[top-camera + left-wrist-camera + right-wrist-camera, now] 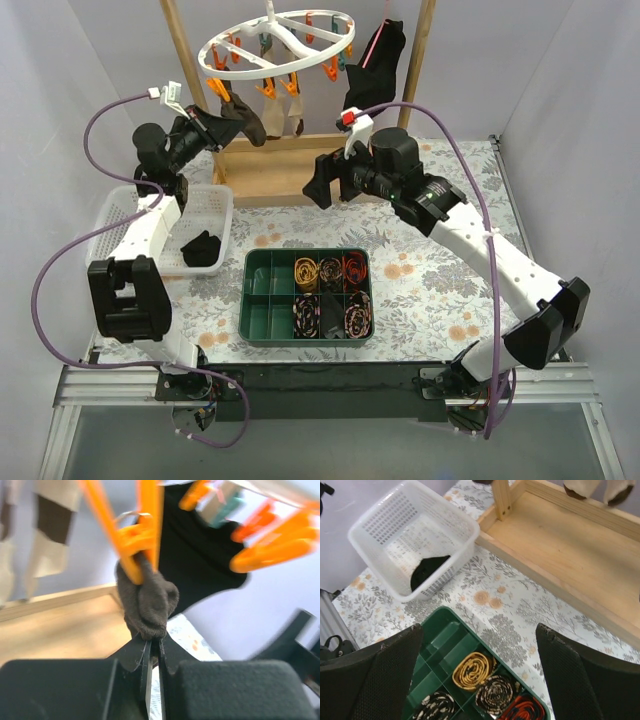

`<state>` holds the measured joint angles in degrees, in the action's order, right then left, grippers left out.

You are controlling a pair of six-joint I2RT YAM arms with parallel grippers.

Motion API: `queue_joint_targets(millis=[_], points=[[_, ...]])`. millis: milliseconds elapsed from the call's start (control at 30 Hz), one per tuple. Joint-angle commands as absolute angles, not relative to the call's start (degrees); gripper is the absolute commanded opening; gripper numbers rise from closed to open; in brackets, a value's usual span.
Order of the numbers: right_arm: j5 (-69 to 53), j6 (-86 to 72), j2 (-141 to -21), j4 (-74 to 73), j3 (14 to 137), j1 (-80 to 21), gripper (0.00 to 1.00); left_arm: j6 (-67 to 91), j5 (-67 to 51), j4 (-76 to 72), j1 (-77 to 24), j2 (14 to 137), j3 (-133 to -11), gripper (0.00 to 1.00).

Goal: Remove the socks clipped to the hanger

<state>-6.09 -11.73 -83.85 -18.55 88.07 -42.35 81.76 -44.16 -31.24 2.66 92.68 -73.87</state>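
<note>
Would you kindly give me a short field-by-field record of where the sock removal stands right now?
left gripper: shut on the dark brown sock, which an orange peg holds
right gripper: open, empty, above the table
hanger: tan socks also clipped
white basket: one black sock inside
green tray: rolled bundles

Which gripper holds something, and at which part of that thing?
The left gripper pinches the lower end of the dark brown fabric sock, which hangs from an orange plastic peg. The right gripper is open, holding nothing.
</note>
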Motion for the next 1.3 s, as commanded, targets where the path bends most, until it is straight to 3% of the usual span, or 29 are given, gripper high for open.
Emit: queue_joint_targets(millis=[0,400,600,800,833,900,933,1000,1033,1067,1167,1267], points=[[-13.7,-10.3,-87.6,-15.6,95.4,-41.6,0.98,84.0,-46.6,-30.9,0.8,85.3,-71.9,0.02],[-23.8,-11.9,-100.3,-14.2,113.3,-39.4,0.98,87.4,-47.3,-27.2,-6.1,79.5,-70.9,0.02],[-24.9,-11.8,-102.0,-12.0,113.9,-38.7,0.96,88.2,-47.6,-26.6,-7.5,78.8,-70.9,0.01],[-28.7,-13.2,-102.0,-8.7,112.2,-38.5,0.74,88.4,-48.0,-26.6,-7.6,78.6,-71.0,0.01],[-29.1,-13.9,-101.7,-7.9,111.7,-38.5,0.62,88.5,-48.0,-26.5,-7.6,78.6,-71.1,0.01],[-29.5,-14.5,-101.3,-6.1,110.1,-38.5,0.49,88.6,-47.9,-25.9,-7.6,78.6,-71.4,0.02],[-29.5,-15.2,-101.1,-5.5,109.8,-38.5,0.31,88.6,-47.8,-25.7,-7.6,78.6,-71.5,0.02],[-29.5,-15.8,-101.2,-4.5,109.5,-38.5,0.16,88.9,-48.1,-25.8,-7.6,78.5,-71.4,0.04],[-29.5,-16.3,-101.5,-4.3,109.7,-38.5,0.02,89.0,-48.1,-25.7,-7.6,78.5,-71.4,0.06],[-29.5,-16.8,-101.6,-4.2,109.8,-38.5,0.01,89.1,-48.2,-25.5,-7.6,78.5,-71.5,0.07],[-28.3,-17.6,-101.6,-4.2,109.9,-38.5,0.01,86.6,-47.4,-21.1,-7.6,77.8,-72.8,0.27],[-27.2,-17.4,-100.9,-4.2,108.7,-38.4,0.01,82.3,-42.0,-13.7,-7.6,76.6,-75.3,0.55]])
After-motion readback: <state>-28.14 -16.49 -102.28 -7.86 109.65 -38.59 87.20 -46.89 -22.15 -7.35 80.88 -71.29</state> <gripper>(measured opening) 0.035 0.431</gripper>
